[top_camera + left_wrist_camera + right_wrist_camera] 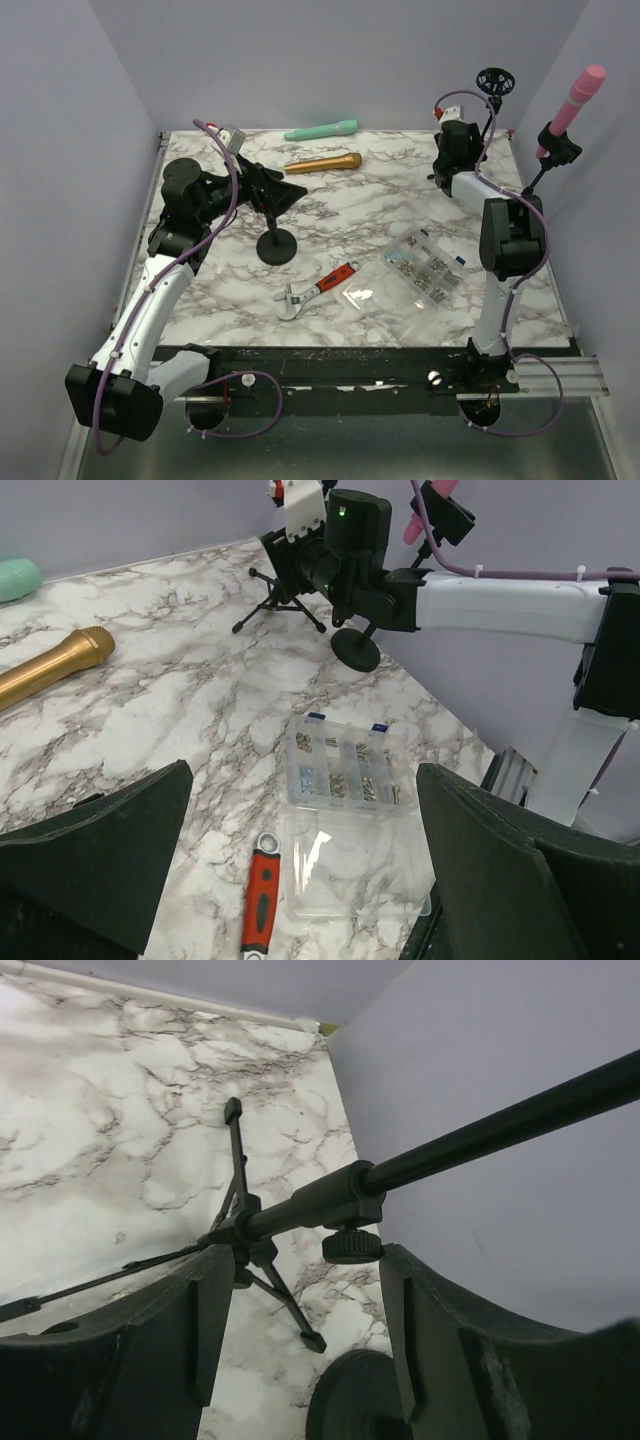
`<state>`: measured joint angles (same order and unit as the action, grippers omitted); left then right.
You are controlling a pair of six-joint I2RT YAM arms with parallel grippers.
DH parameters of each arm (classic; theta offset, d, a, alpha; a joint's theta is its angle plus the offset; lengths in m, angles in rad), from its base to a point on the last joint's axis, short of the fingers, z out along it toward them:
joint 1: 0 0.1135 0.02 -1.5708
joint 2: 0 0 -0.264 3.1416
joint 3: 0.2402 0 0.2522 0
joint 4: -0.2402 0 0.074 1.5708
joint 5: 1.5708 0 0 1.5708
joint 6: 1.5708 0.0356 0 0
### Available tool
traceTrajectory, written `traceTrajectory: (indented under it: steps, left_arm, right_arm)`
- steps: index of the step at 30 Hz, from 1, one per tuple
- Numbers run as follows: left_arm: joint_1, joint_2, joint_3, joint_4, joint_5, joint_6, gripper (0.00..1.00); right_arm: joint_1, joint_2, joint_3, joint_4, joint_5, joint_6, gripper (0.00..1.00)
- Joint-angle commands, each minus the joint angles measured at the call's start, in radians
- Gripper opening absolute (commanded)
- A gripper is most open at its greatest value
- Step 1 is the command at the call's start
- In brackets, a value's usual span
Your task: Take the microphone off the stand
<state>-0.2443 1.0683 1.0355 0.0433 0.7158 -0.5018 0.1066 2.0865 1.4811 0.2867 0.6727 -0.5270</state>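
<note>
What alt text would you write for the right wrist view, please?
The open right gripper frames a black tripod stand, with the pole and knob in its gap. The stand's legs rest on a marble table beside a lilac wall; a round black base sits at the bottom edge.

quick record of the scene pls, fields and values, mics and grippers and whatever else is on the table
pink mic: upright in clip, right edge, not yet removed
teal mic: lying flat, far edge
gold mic: lying flat, just nearer than the teal mic
left gripper: open, holding nothing
right gripper: open, stand pole running between its fingers
wrench: flat, near middle
parts box: flat, right of the wrench
</note>
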Motion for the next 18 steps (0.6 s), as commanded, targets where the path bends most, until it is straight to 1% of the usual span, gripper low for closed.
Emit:
traceTrajectory:
  steps: [1,4,14,18]
  left_arm:
    - [-0.006,-0.007,0.015,0.007,0.006,0.003,0.98]
    - [-0.006,-0.008,0.015,0.008,0.007,0.002,0.99]
    - [-0.01,-0.011,0.015,0.005,0.006,0.003,0.99]
    - [-0.011,-0.01,0.015,0.003,0.006,0.005,0.99]
  right_arm:
    - [0.011,-0.087,-0.021,-0.103,-0.07,0.166,0.69]
    - [0.0,-0.104,-0.026,-0.127,-0.094,0.249,0.75]
    - [-0.091,-0.142,-0.047,-0.178,-0.302,0.6,0.75]
    - [-0.114,-0.151,-0.051,-0.159,-0.339,0.661,0.75]
